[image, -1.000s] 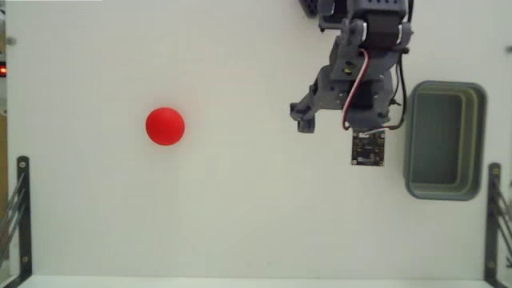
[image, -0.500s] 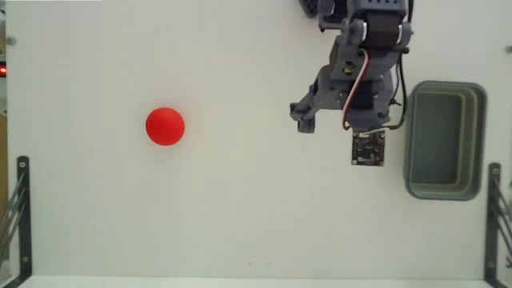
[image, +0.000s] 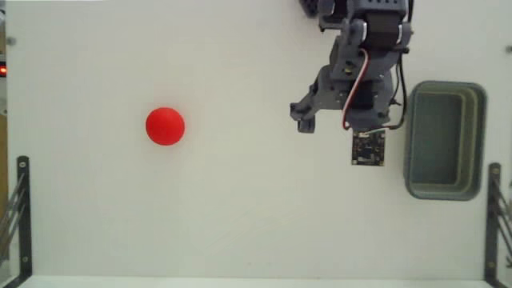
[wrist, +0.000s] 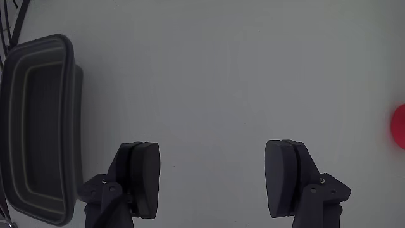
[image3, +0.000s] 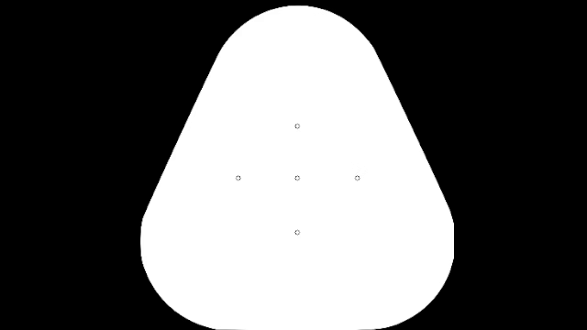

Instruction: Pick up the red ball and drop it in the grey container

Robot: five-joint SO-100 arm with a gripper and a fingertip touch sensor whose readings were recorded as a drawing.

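The red ball rests on the white table, left of centre in the fixed view. It shows only as a sliver at the right edge of the wrist view. The grey container stands at the right side of the table, hollow and with nothing in it; the wrist view has it at the left. My gripper hangs just left of the container and far from the ball. In the wrist view the gripper is open, its dark fingers wide apart over bare table.
Black metal brackets stand at the lower left and lower right table edges. The arm's base is at the top edge. A small camera board hangs below the wrist.
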